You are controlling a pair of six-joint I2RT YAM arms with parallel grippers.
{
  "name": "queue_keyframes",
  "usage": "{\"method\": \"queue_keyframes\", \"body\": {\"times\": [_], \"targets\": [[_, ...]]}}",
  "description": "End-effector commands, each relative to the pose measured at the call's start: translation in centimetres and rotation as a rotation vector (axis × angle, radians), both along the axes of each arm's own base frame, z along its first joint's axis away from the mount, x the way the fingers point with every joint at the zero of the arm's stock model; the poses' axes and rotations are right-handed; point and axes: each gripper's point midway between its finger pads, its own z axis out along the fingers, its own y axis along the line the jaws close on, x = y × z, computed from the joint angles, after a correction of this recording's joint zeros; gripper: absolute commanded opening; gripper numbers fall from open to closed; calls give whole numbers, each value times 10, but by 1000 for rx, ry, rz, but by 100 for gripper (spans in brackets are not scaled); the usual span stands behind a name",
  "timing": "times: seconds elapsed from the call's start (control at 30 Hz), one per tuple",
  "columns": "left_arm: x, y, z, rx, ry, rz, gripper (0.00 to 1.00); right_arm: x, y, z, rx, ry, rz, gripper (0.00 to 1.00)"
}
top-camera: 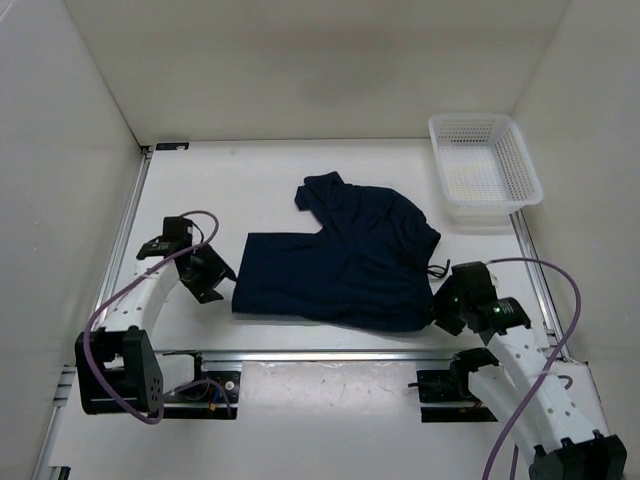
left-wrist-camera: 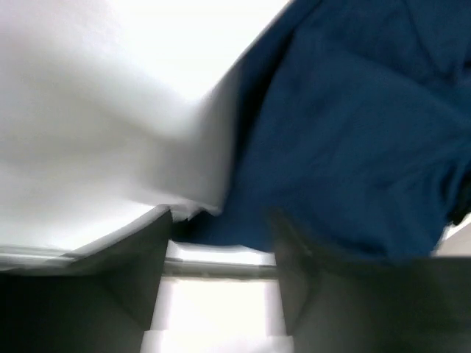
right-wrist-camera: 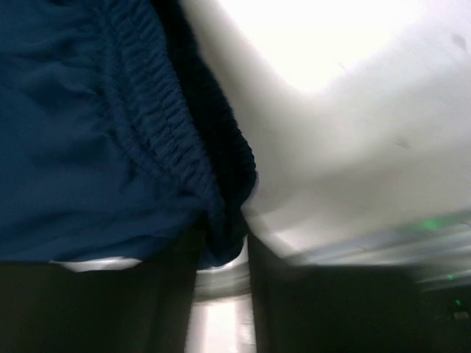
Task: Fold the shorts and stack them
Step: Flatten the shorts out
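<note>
One pair of shorts (top-camera: 340, 262), one basket (top-camera: 531, 172), two arms and two pincers are in view. The shorts lie on the white bench (top-camera: 215, 185), roughly at its middle and towards the near edge, their right side close to the white mesh basket in the far right corner. They are dark navy, plain and soft, spread mostly flat with shallow wrinkles. One wide leg reaches left, and the other angles towards the far left with its end turned up slightly. The waist is on the right side, and a thin dark cord pokes out there. In the right wrist view the waistband (right-wrist-camera: 158, 140) shows as a gathered, ribbed elastic strip running down to a corner. The left pincer (top-camera: 214, 276) sits low at the left leg's near corner. In its wrist view the left pincer (left-wrist-camera: 221, 220) stands moderately wide, with bright bench rail showing in the gap, the hem of the shorts (left-wrist-camera: 353, 132) lying at the fingertips and one finger (left-wrist-camera: 316, 294) against the cloth. The right pincer (top-camera: 440, 308) is at the near right corner of the shorts. In its wrist view the right pincer (right-wrist-camera: 222, 244) is narrow, with the waistband corner dipping between the dark fingers (right-wrist-camera: 96, 309). Whether they press the cloth cannot be told.
</note>
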Motion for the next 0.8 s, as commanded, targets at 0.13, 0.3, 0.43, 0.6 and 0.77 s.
{"method": "queue_keyframes", "body": {"times": [0.13, 0.3, 0.43, 0.6, 0.77], "targets": [[43, 6, 53, 85, -134, -34, 89, -2, -22, 19, -86, -43, -67, 88], [105, -25, 110, 171, -293, -233, 10, 61, -16, 65, -140, -122, -55, 64], [167, -67, 122, 242, -304, -367, 10, 114, 8, 74, -105, -93, -53, 8], [217, -118, 102, 242, -245, -492, 56, 165, -15, 65, -166, -50, -96, 39], [258, -169, 80, 178, -280, -583, 76, 202, -27, 52, -209, -15, -49, 80]]}}
